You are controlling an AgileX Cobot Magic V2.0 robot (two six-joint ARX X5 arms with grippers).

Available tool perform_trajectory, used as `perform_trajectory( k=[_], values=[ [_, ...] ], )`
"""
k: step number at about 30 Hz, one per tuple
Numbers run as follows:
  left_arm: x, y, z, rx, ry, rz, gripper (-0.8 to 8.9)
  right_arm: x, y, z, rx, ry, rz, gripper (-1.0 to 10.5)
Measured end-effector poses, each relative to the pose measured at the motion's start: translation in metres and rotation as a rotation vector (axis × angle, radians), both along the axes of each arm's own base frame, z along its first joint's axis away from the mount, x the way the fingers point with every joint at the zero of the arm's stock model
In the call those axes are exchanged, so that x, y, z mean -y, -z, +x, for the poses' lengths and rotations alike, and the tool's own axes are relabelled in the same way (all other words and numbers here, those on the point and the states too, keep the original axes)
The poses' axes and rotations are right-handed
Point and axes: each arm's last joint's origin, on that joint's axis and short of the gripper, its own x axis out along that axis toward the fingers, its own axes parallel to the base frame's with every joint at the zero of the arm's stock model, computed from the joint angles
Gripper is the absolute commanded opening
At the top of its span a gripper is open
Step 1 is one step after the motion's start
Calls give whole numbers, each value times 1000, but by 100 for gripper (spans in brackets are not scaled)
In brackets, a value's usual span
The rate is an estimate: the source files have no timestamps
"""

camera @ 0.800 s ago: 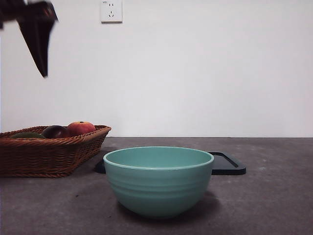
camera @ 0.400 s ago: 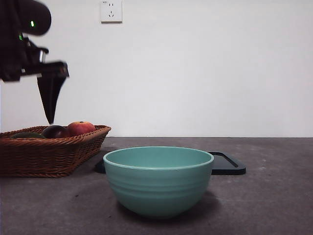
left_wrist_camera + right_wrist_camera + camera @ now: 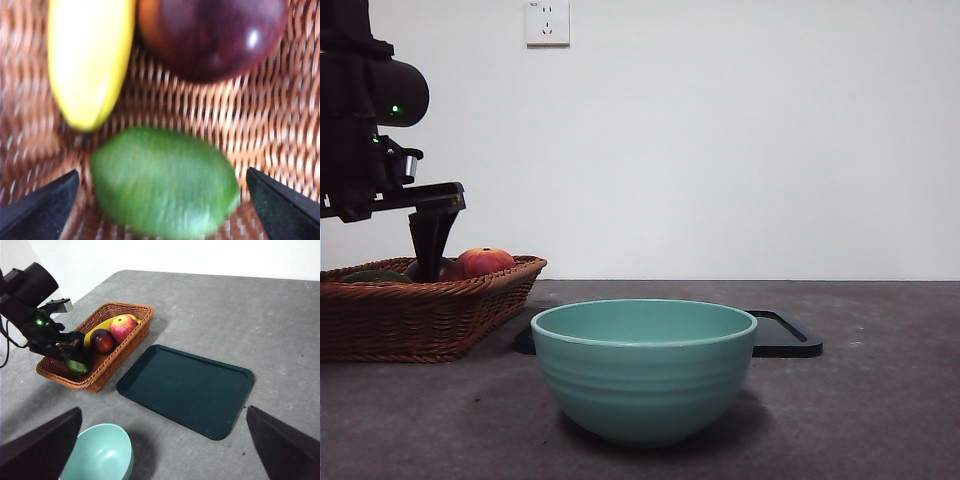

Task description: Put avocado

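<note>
Left end effector [image 3: 160,210] has descended into the basket [image 3: 430,310], jaws spread around the blurred avocado [image 3: 162,182].

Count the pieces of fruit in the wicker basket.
4, none evidently hidden: avocado at the near end under the left gripper, maroon fruit mid-basket, banana beside it, red-orange fruit beyond.

one avocado [image 3: 164,183], one bowl [image 3: 644,368], one tray [image 3: 186,389]

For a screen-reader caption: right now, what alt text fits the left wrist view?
Open left gripper, black jaws either side of a green avocado lying in a wicker basket, beside a yellow banana and a dark maroon fruit.
</note>
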Motion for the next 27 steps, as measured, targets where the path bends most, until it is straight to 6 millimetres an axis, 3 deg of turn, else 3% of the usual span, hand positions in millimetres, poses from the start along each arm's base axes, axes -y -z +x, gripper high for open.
perform_trajectory(
  k=[9, 13, 16, 21, 27],
  values=[
    [1, 16, 7, -32, -6, -13, 580, 0, 0, 0, 0, 0, 0, 563],
    [1, 19, 8, -39, -6, -12, 386, 0, 0, 0, 0, 0, 0, 563],
    [0, 19, 9, -39, -14, -7, 306, 0, 0, 0, 0, 0, 0, 563],
    [0, 19, 9, -38, -18, -9, 234, 0, 0, 0, 0, 0, 0, 563],
    [1, 13, 10, -44, -12, -11, 235, 0, 0, 0, 0, 0, 0, 563]
  ],
)
